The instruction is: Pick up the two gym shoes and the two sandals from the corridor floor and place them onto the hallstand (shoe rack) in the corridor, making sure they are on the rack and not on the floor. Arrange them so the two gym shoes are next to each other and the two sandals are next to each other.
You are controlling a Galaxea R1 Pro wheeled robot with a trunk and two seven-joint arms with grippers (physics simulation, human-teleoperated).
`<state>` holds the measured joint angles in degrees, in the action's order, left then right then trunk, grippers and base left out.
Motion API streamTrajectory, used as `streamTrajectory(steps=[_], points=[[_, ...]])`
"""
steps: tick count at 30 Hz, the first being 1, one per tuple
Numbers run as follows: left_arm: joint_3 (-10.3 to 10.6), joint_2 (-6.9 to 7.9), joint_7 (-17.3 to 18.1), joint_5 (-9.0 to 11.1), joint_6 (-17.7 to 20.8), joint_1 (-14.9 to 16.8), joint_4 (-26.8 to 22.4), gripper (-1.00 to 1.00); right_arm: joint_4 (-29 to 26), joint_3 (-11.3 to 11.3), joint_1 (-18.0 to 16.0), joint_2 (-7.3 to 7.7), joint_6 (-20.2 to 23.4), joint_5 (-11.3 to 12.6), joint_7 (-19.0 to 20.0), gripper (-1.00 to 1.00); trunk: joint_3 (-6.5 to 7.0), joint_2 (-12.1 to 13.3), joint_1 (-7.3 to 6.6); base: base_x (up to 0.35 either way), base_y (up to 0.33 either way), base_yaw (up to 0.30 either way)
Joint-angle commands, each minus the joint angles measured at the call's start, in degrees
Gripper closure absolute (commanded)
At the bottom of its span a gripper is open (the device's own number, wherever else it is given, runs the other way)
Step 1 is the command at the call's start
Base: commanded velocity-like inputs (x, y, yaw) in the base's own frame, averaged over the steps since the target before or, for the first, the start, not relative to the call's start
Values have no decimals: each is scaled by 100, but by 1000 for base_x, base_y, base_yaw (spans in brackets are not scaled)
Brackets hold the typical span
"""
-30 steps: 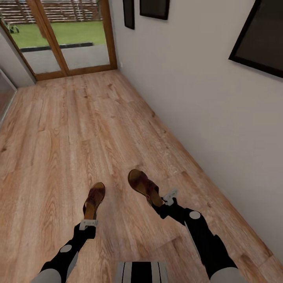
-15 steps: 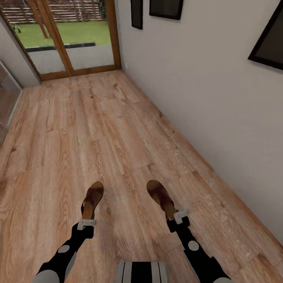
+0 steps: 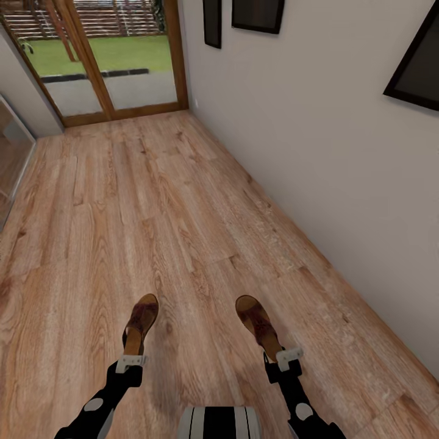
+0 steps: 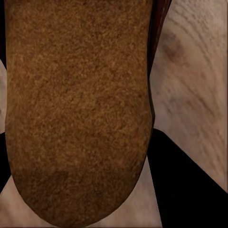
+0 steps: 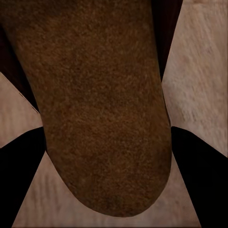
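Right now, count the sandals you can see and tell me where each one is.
2. One sandal is held in the left gripper; the other sandal is held in the right gripper, both above the floor.

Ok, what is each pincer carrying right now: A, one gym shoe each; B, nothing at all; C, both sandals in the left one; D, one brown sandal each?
D: in the head view the left pincer grips one brown sandal at its heel and the right pincer grips the other sandal.
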<state>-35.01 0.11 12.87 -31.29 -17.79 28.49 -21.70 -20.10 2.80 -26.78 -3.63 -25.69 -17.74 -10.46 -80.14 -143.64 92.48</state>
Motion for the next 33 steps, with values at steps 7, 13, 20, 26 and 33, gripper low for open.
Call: streamTrajectory(steps=[7,13,20,26,33], points=[[-57,-1,27,-38,-97,-153,9,100,112,27,3,19,-182,181,-78,100,199,8,-19,0,0,-115],[-57,-2,0,-36,-150,-258,20,100,398,27,6,46,-293,404,-71,100,380,16,-34,0,0,-162],[-62,4,-33,-35,-169,-408,13,100,953,33,12,197,-790,431,-62,100,591,26,-52,0,0,-164],[-125,65,-37,94,-186,-576,9,100,1309,35,16,341,-1135,439,-68,100,772,34,-68,0,0,-164],[-240,115,-31,493,-676,-866,40,100,1576,36,136,431,-1250,456,-70,100,975,121,-125,0,0,-164]])
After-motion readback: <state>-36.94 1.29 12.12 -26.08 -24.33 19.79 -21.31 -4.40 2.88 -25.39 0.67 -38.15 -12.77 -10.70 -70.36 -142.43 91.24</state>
